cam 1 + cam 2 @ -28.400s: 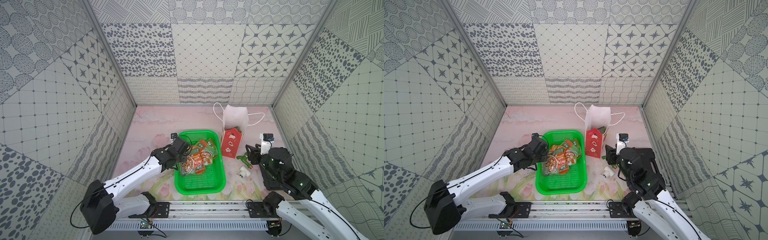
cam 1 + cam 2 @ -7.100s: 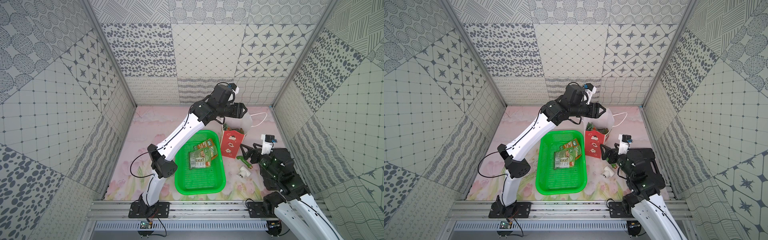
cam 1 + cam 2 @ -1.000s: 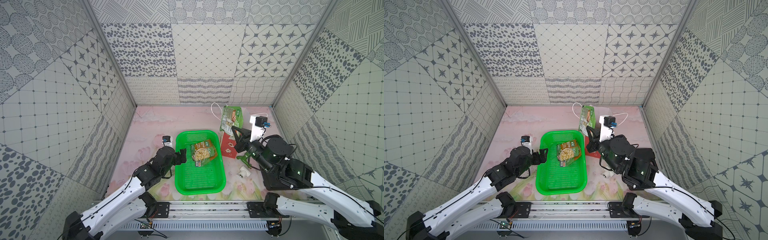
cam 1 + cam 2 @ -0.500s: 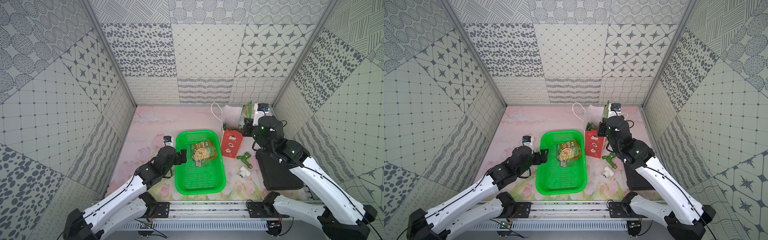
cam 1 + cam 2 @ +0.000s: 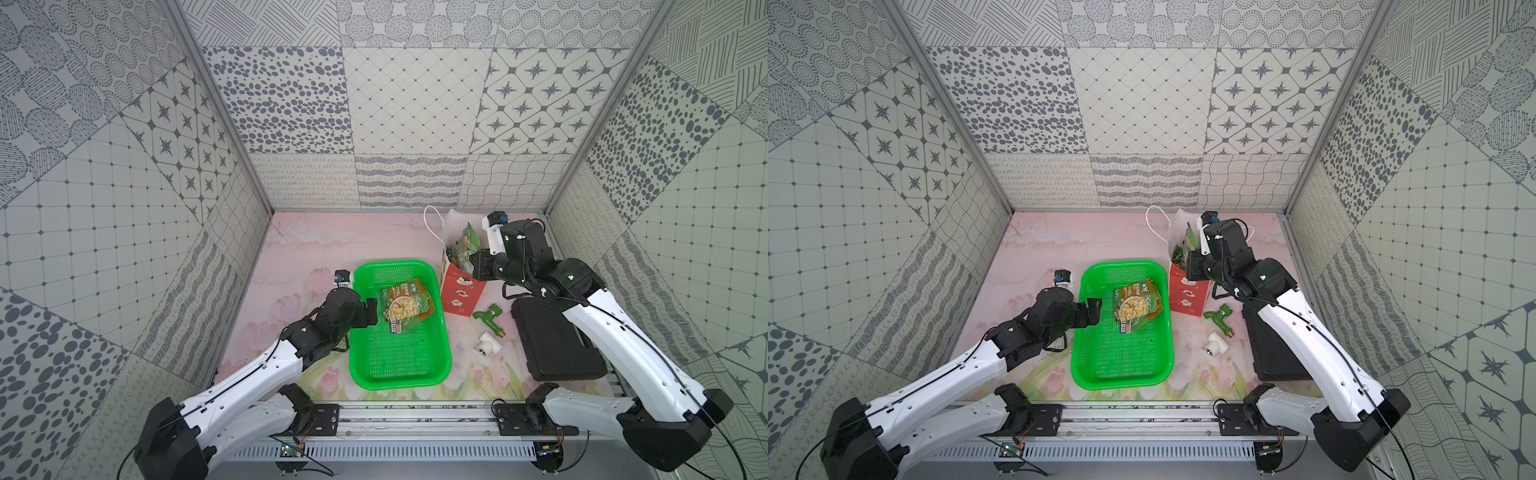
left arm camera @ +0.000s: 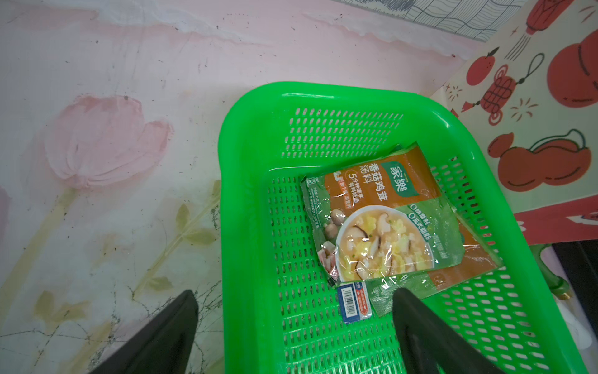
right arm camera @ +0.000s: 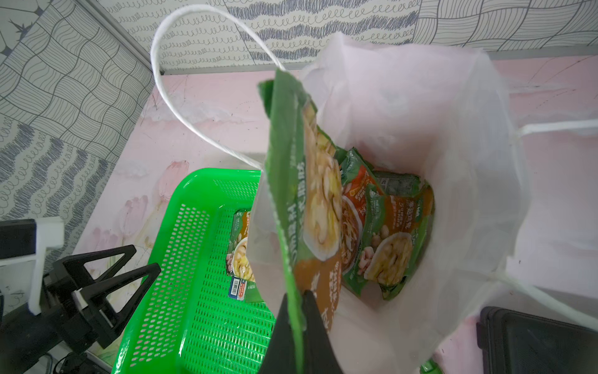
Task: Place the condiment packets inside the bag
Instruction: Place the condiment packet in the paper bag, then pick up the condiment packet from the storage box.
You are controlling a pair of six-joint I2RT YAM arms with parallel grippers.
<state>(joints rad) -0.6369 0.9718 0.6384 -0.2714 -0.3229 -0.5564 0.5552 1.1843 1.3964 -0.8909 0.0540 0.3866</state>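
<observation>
Beside the left rim of the green basket [image 5: 395, 357], the left hand [image 5: 371, 309] hangs with its fingers spread wide, one over the mesh and one outside the wall. I judge it waits there so that the next pick is a short reach. Toward the basket's far end lie the remaining condiment packets [image 5: 405, 305], flat and overlapped. A small barcode tag [image 6: 352, 301] touches their near edge and is no part of the job. Just beyond the basket's far right corner the bag [image 5: 459, 293] stands upright on the surface [image 5: 332, 249], mouth gaping, close enough for a short carry. Above that mouth, farther from the basket, the right hand [image 7: 299, 301] is pressed together on the lower edge of one packet [image 7: 301, 181]. It holds this packet upright and edge-on, so it can slip down beside the packets already inside [image 7: 388, 233]; letting go looks like the step in hand
</observation>
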